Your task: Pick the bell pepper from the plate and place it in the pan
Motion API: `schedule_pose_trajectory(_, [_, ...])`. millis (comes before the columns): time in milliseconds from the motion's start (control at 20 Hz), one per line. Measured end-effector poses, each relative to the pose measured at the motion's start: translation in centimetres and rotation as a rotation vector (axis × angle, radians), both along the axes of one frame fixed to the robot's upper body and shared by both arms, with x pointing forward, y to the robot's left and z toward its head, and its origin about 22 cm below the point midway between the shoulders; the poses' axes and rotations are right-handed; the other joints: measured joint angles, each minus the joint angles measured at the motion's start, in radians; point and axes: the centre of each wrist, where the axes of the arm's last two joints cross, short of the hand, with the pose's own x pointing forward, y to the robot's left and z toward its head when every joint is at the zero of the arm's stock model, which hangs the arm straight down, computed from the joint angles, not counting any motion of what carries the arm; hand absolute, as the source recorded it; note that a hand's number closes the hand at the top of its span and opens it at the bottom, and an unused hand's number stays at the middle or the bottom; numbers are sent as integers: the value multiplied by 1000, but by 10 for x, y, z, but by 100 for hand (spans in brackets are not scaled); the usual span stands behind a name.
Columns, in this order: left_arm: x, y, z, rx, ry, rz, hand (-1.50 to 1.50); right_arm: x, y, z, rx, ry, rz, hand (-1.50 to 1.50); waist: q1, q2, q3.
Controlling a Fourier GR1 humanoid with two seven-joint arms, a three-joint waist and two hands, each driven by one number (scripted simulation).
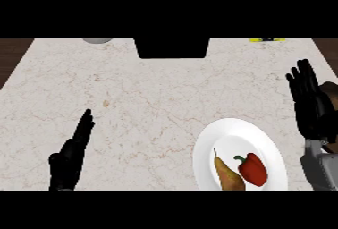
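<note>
Not started: glossy red bell pepper (253, 169) sits on the round white glazed plate (210, 147), touching a tan pear (227, 174). Left hand (69, 159) and right hand (309, 100) both open, fingers straight, holding nothing. Speckled stone counter (152, 98); pan partly visible behind the right hand, a black block (171, 48) at far edge

Brown pear (228, 175) lying on the plate, marble counter (145, 98), black block (171, 48) at far edge

The pale, brown-veined marble surface (152, 98) carries a round white plate (228, 134) near its lower right and a black rectangular object (171, 48) at its far edge.
</note>
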Motion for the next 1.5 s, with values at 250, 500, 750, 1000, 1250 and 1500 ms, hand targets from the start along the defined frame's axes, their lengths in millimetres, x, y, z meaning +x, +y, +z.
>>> schedule_pose_trajectory(250, [21, 1, 23, 3, -109, -32, 0, 1, 39, 0, -72, 18, 498, 150, 52, 23, 1])
schedule_pose_trajectory(500, [39, 5, 41, -19, -173, -30, 0, -7, 47, 6, -230, -73, 961, -150, 46, 33, 3])
schedule_pose_trajectory(750, [54, 21, 53, -35, -193, 6, 0, 1, -20, 31, -356, -283, 1046, -150, 9, 33, 4])
schedule_pose_trajectory(1000, [69, 31, 63, -42, -199, -3, 0, 12, -69, 80, -593, -342, 1024, -150, 12, 34, 2])
schedule_pose_trajectory(1250, [76, 32, 61, -49, -198, -22, 0, 14, -80, 129, -888, -343, 1042, -150, 22, 34, 0])
schedule_pose_trajectory(1500, [82, 34, 58, -50, -195, -17, 0, 18, -74, 159, -1016, -364, 1062, -150, 22, 30, -1])
